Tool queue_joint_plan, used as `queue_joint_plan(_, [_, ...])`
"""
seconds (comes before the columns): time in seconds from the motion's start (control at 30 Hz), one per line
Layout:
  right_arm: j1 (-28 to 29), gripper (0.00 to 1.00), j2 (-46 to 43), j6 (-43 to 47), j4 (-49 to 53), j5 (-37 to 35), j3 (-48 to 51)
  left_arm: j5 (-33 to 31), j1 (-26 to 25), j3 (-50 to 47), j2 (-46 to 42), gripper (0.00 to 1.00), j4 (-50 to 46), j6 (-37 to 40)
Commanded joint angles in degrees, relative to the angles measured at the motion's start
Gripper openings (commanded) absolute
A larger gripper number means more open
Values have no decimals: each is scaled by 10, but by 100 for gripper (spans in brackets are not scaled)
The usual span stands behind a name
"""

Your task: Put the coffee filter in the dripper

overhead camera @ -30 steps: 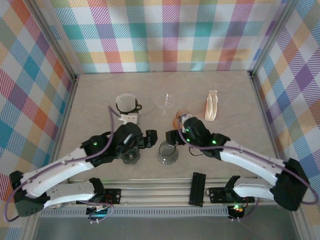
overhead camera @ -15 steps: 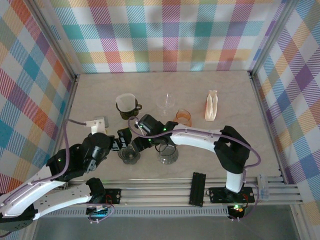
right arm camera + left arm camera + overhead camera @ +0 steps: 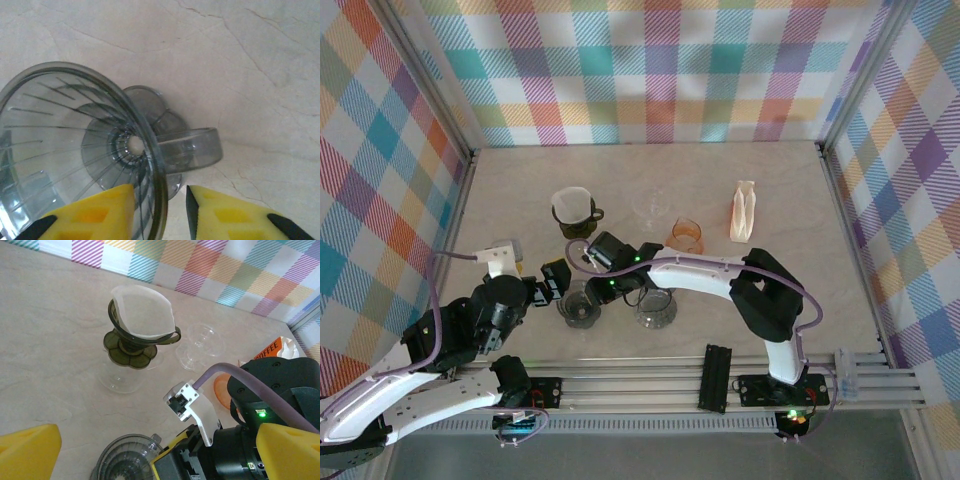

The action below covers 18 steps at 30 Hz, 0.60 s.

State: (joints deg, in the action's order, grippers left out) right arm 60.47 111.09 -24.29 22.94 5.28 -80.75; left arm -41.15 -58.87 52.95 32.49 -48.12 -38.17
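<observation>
Right end effector (image 3: 160, 195) narrow astride the rim of a clear dripper (image 3: 65, 130), possibly not quite pinching it, left end effector (image 3: 157, 440) spread wide, white coffee filter (image 3: 142, 310) seated in dark green dripper (image 3: 131, 344).

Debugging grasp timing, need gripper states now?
Left gripper: open, holding nothing.
Right gripper: jaws astride the clear dripper rim; grip cannot be told.

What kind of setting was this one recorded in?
Most likely a lab test booth for robots, not a real kitchen: plaid-printed panels wall in a small stone-look table, two robot arms are bolted to a metal rail at its near edge, and coffee drippers are laid out as props.
</observation>
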Motion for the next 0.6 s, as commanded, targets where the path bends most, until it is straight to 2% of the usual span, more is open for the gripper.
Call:
queue_joint_plan(0.0, [3, 29, 4, -11, -8, 18, -9, -14, -4, -5, -3, 100, -9, -8])
queue_joint_plan(0.1, [3, 22, 1, -18, -17, 15, -4, -13, -4, -6, -8, 100, -6, -1])
queue_joint_plan(0.27, [1, 16, -12, -29, -28, -24, 9, 45, -4, -27, -29, 100, 46, 31])
queue_joint_plan(0.47, [-12, 12, -35, -44, -40, -58, 25, 102, -4, -12, -8, 100, 45, 50])
queue_joint_plan(0.57, [-21, 11, -54, -43, -50, -62, 36, 107, -4, -5, 3, 100, 34, 43])
